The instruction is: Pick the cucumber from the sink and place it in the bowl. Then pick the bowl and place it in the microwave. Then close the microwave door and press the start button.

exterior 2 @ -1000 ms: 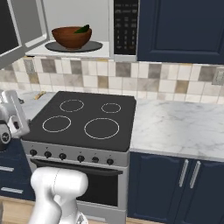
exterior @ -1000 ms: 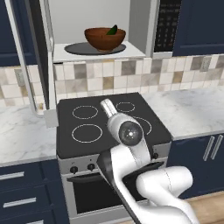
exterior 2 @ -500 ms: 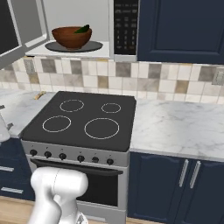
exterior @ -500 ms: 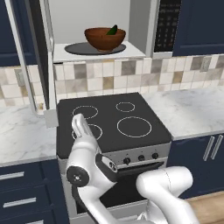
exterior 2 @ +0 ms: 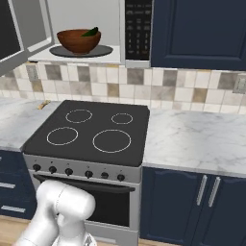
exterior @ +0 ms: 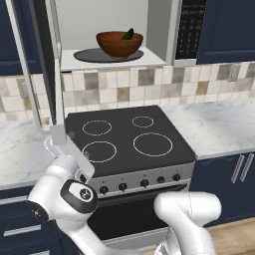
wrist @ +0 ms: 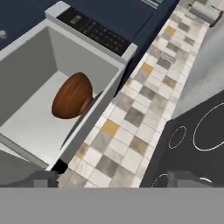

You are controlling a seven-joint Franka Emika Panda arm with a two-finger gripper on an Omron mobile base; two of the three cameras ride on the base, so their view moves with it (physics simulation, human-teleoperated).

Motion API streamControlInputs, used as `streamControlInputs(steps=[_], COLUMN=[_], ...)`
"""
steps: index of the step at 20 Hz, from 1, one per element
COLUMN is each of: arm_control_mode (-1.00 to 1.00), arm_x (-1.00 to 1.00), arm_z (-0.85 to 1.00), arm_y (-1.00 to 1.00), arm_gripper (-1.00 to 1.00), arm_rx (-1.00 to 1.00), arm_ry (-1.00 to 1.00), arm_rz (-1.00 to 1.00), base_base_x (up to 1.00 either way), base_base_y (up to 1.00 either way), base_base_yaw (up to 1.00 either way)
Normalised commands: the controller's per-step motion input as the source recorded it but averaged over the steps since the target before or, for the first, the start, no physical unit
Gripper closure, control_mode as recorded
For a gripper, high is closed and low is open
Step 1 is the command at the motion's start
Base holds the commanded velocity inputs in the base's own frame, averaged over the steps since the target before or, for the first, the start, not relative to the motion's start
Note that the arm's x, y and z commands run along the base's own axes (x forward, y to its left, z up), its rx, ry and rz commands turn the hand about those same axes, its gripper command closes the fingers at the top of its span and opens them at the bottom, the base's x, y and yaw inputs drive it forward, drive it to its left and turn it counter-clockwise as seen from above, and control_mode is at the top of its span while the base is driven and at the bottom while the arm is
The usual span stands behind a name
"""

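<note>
The reddish-brown bowl (exterior: 119, 45) (exterior 2: 78, 41) (wrist: 73, 95) stands on the dark turntable inside the microwave (exterior: 112, 61) (exterior 2: 115, 12). The dark green cucumber (exterior: 128, 34) (exterior 2: 91, 32) lies in the bowl against its rim. The microwave door (exterior: 54, 74) (exterior 2: 21, 29) hangs swung open to the left. My gripper (exterior: 56, 138) (wrist: 114, 179) is low at the stove's front left corner, below the door. It points up at the microwave, open, with nothing between its fingertips (wrist: 41, 178). The sink is out of view.
The black keypad panel (exterior: 191, 30) (exterior 2: 137, 29) (wrist: 94, 29) sits right of the microwave cavity. Below is a black stove top (exterior: 127, 139) (exterior 2: 93, 132) with oven knobs, marble counters on both sides and a tiled backsplash (wrist: 131, 118). Dark blue cabinets flank the microwave.
The arm has swung from over the stove's middle to its front left corner, and the hand now points up toward the microwave. Bowl, cucumber and door have not moved.
</note>
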Motion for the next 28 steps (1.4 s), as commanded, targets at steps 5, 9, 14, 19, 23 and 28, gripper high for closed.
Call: streamControlInputs(steps=[5, 9, 14, 19, 23, 28], arm_control_mode=[-1.00, -1.00, -1.00, -1.00, -1.00, -1.00], arm_x=[-0.12, 0.00, 0.00, 0.00, 0.00, 0.24], arm_z=[0.53, 0.58, 0.80, 0.79, 0.65, 0.78], arm_y=[0.34, 0.06, -0.55, -0.85, -0.94, -0.92], arm_gripper=[-1.00, -1.00, -1.00, -1.00, -1.00, -1.00], arm_rx=[0.00, 0.05, 0.22, 0.25, 0.25, 0.24], arm_ry=[-0.03, 0.00, -0.08, -0.13, -0.10, -0.14], arm_rz=[-0.24, -0.24, -0.25, -0.19, -0.13, -0.05], base_base_x=[0.00, 0.00, 0.00, 0.00, 0.00, 0.00], base_base_y=[0.00, 0.00, 0.00, 0.00, 0.00, 0.00], base_base_yaw=[0.00, 0.00, 0.00, 0.00, 0.00, 0.00])
